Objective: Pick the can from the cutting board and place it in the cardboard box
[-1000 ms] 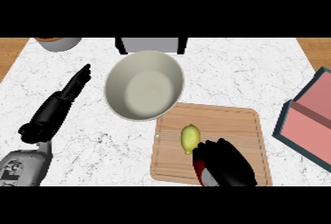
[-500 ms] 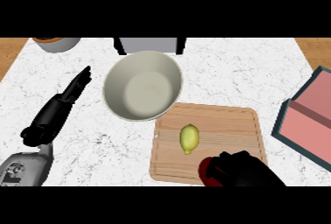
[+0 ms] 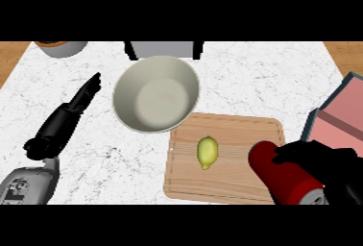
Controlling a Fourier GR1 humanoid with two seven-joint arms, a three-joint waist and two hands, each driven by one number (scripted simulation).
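Leftmost, a grey forearm rising from the lower corner, ending in the black left hand [image 3: 62, 124], fingers straight and pointing up the white marble counter [image 3: 284, 77], holding nothing. Up at the far left edge, part of a round grey pot with a brown inside [image 3: 62, 47]. Further right, a large pale grey-green oval bowl [image 3: 156, 93], its lower rim overlapping the top left corner of the light wooden cutting board [image 3: 230, 185]. Behind the bowl, at the counter's far edge, a grey boxy item with dark sides [image 3: 163, 49], only partly in view. On the board, left of centre, a small yellow lemon [image 3: 207, 152], lying lengthwise, apart from everything else. Right of the lemon, a red cylindrical can with a silver end [image 3: 285, 178], tilted, over the board's right edge, with the black right hand [image 3: 326, 161] curled around it from the right; whether touching the board, cannot tell. At the far right, the pink-lined cardboard box with a dark teal rim [image 3: 340, 115], cut off by the edge, just beside the right hand.
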